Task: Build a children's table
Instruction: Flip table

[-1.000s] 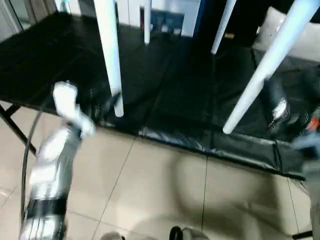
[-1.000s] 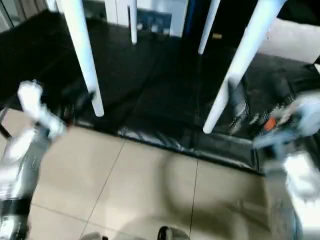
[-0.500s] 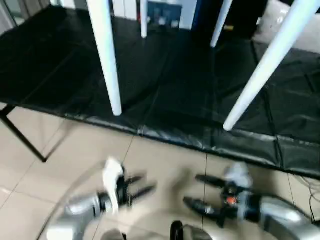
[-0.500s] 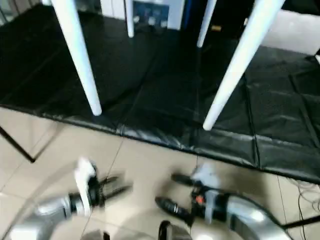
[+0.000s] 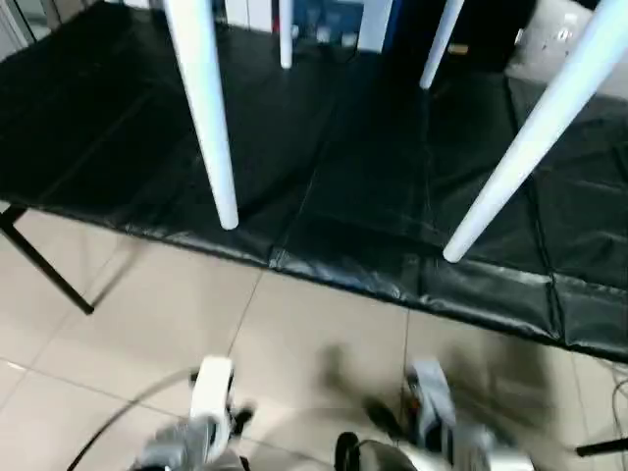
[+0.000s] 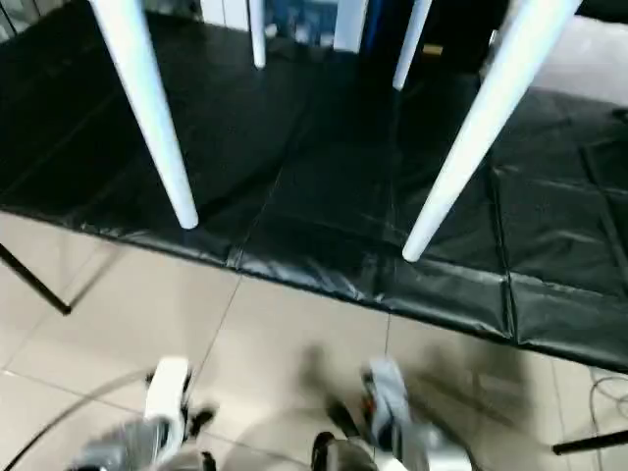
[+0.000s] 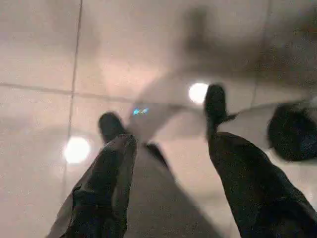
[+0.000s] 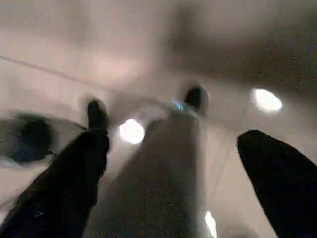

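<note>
Left eye view puts your left tool (image 5: 235,417) low over the floor tiles (image 5: 147,324), released and holding nothing; the right tool (image 8: 173,148) is spread wide and empty too. The children's table (image 5: 201,108) stands on the black-sheeted surface (image 5: 88,118), all four legs planted. Judging by that, assembly looks finished: keep both tools low and away from the legs.

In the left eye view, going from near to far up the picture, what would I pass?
The robot's two end effectors, left and right → tiled floor → front edge of the black work table → feet of the two near white legs → the two far legs.
</note>
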